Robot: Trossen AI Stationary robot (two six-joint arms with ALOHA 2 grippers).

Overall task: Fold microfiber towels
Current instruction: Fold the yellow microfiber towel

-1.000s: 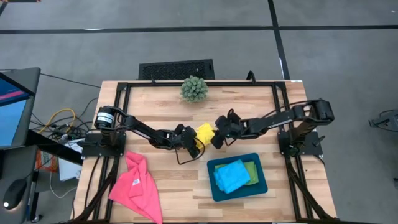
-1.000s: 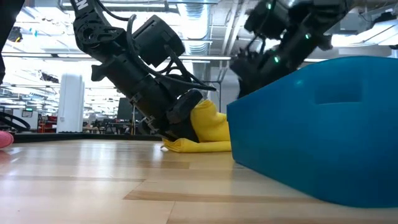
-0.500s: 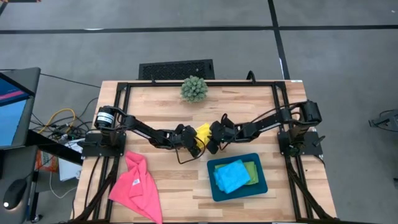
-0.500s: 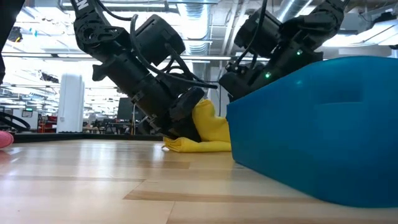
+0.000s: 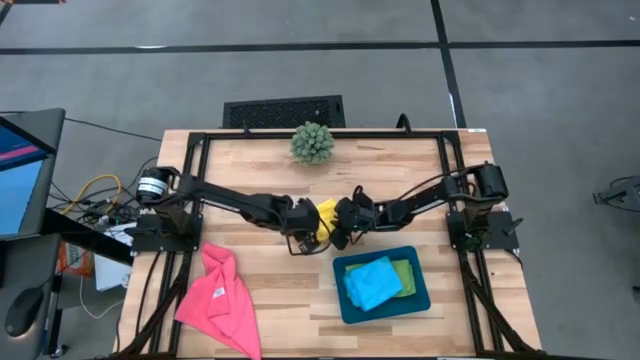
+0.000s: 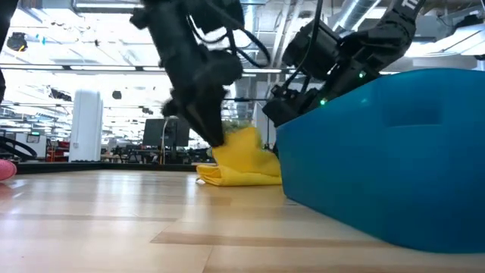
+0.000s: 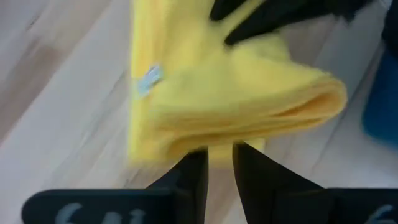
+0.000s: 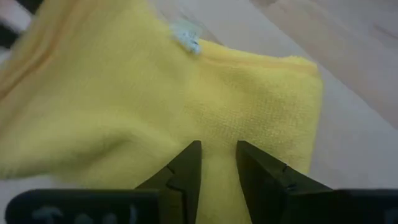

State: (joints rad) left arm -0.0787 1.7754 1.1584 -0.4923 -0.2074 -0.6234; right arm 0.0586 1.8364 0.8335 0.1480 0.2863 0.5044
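Soft, bunched yellow microfiber towel [image 5: 325,216]

No words, numbers, brands or signs can be read in any view. The yellow towel [image 8: 186,93] carries a small pale sewn-in tag [image 8: 185,35], seen in both wrist views, but any printing on it is too blurred to make out. Pale marks along the left gripper's [image 7: 219,163] dark body in the left wrist view are cut off and unreadable.
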